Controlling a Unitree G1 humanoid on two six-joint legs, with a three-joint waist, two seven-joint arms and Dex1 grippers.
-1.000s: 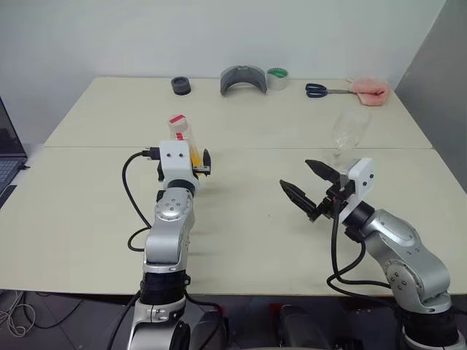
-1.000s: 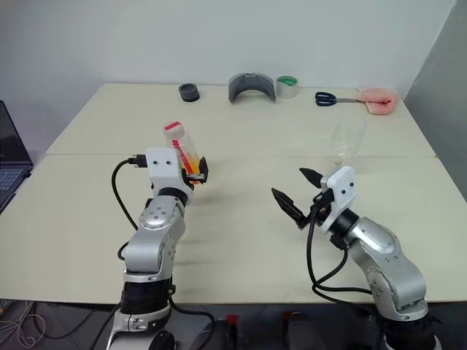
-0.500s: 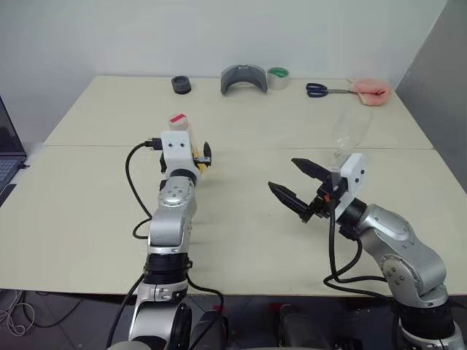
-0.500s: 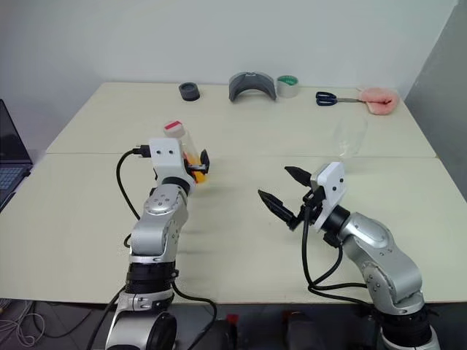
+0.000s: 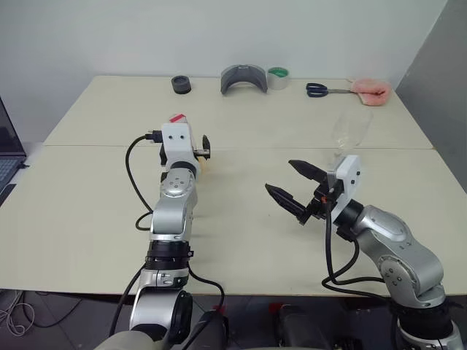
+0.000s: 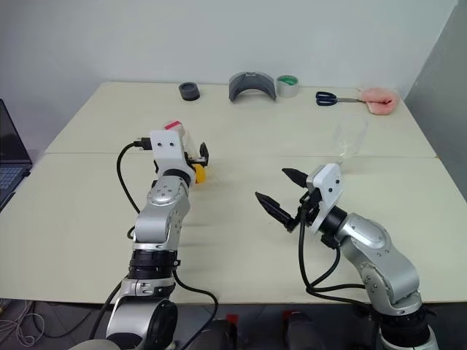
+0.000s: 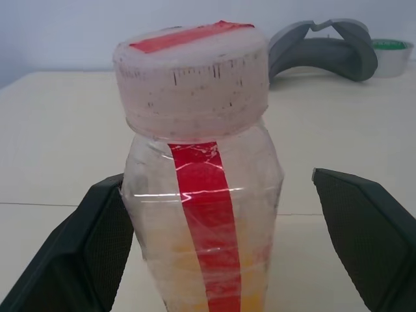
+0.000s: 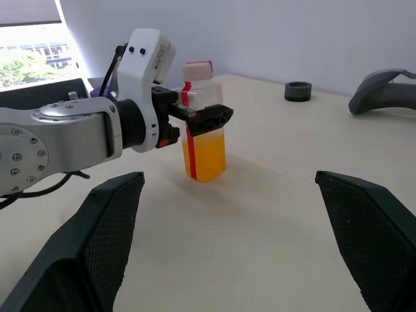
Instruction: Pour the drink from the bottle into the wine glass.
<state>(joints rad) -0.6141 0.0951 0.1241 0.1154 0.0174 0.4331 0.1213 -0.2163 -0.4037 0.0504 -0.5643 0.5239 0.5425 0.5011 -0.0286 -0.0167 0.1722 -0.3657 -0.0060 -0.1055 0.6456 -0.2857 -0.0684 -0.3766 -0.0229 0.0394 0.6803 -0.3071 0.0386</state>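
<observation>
The bottle [image 7: 205,195] is clear plastic with a red strip and a pale cap, and stands upright on the table. The orange drink [image 8: 205,156] fills its lower part. My left gripper [image 7: 218,177] is open and level, one finger on each side of the bottle. One finger [image 7: 97,240] lies close against the bottle's side, the other [image 7: 364,227] stands apart. My right gripper [image 5: 281,176] hangs open and empty over the table's middle right. The wine glass [image 5: 349,130] stands upright beyond it, to the right.
Along the far edge lie a black ring [image 5: 181,85], a grey curved piece [image 5: 243,78], a tape roll [image 5: 277,77], scissors [image 5: 325,90] and a pink cloth [image 5: 370,90]. A laptop [image 5: 7,157] sits off the table's left side.
My left gripper has moved forward, so the bottle now sits deeper between its fingers. My right gripper has swung slightly to the left. Both stay open.
</observation>
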